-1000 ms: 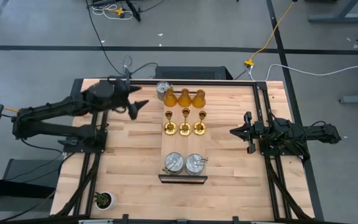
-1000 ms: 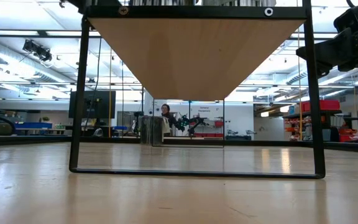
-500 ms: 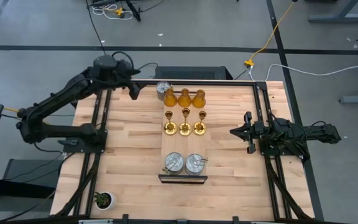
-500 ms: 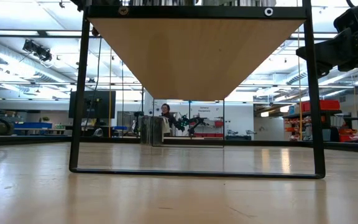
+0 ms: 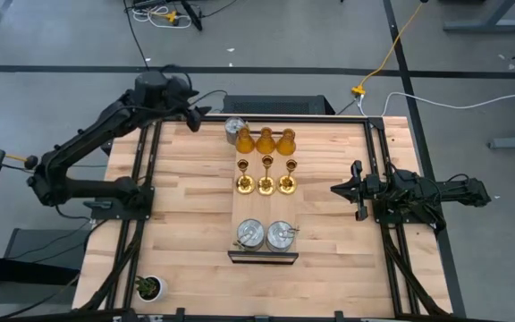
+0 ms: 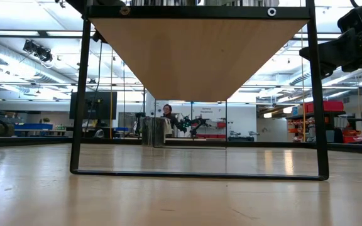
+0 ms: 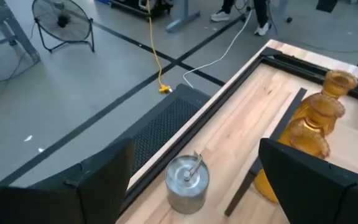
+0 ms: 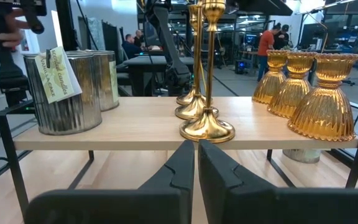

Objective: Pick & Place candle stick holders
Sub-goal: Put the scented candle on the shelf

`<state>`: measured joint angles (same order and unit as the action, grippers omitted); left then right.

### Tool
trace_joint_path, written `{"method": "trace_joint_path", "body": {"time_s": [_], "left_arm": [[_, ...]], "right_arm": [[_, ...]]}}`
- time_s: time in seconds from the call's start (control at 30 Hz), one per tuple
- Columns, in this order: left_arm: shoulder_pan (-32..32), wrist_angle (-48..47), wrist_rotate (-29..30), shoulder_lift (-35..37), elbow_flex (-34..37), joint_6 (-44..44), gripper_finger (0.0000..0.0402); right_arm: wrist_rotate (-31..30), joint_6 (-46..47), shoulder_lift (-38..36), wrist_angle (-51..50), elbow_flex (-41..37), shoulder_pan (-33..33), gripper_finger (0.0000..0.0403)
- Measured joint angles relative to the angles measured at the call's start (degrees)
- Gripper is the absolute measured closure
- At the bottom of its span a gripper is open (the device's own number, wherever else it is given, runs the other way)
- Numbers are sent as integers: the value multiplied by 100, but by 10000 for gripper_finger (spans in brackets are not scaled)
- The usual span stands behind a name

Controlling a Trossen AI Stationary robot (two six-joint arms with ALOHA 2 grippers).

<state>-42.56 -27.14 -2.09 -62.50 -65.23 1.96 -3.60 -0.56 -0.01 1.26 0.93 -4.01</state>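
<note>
Laden rack on tabletop, left gripper (image 5: 200,114) jaws wide at far edge, right gripper (image 5: 340,190) closed

We see black frame (image 6: 198,174) standing on wooden surface (image 6: 168,201), board underside (image 6: 200,53) on top; dark arm part (image 6: 356,37) at upper right; person (image 6: 167,116) far behind.

table top (image 5: 329,241): showing pale wood planks, smooth, faintly glossy
gold holders (image 8: 207,127): gleaming as polished metal, mirror-bright
amber holders (image 8: 322,106): looking like ribbed, translucent glass, glossy
silver holders (image 8: 58,93): showing dull, ridged metal
tag (image 8: 53,74): hanging as matt paper
rack frame (image 6: 200,172): appearing as matt black metal
</note>
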Motion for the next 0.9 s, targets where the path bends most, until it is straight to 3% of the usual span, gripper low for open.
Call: {"method": "trace_joint_path", "body": {"time_s": [0.27, 0.53, 0.7, 0.9], "left_arm": [[-465, 262, -830, -627, 2, -415, 48], [-827, 545, -1032, -1413, -191, -562, 48], [-914, 5, -1514, -2069, -838, -111, 48], [-914, -612, -1413, -2785, -1445, 569, 48]], "right_arm": [[0, 0, 0, 0, 0, 0, 376], [0, 0, 0, 0, -1, -1, 376], [0, 0, 0, 0, -2, 0, 376], [0, 0, 0, 0, -2, 0, 376]]}}
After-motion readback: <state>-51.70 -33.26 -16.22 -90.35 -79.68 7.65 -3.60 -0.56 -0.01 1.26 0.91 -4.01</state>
